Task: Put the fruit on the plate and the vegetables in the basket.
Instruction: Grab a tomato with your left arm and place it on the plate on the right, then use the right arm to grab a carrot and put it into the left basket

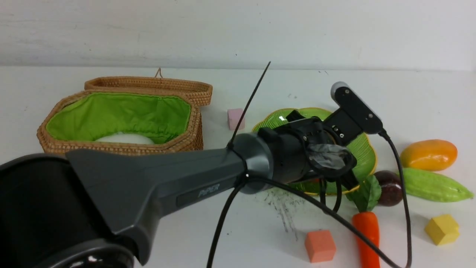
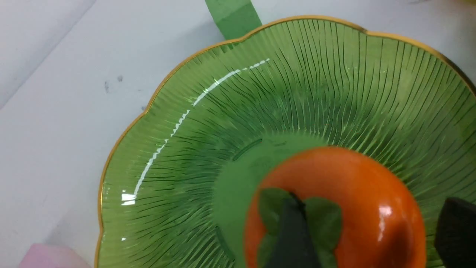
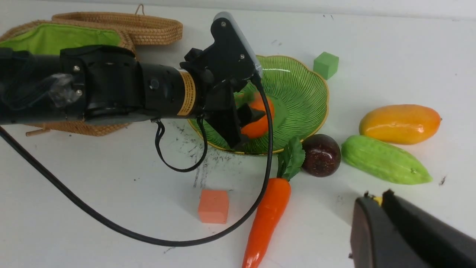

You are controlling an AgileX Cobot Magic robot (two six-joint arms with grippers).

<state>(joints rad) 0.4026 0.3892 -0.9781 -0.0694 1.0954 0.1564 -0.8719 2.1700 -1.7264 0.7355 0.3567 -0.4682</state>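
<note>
Robot-lab test bench, by the look of it: scuffed white tabletop (image 1: 427, 104), bare wall (image 1: 238, 29), cabled arm (image 1: 167, 182) — plus a foam cube (image 1: 319, 245) and toy mango (image 1: 428, 154).

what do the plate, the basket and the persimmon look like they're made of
Plate: translucent green glass, likely; ribbed, glossy highlights, gold rim.
Basket: woven wicker, matte tan, with green cloth lining.
Persimmon: probably hard plastic; glossy orange with a sharp highlight.
</note>
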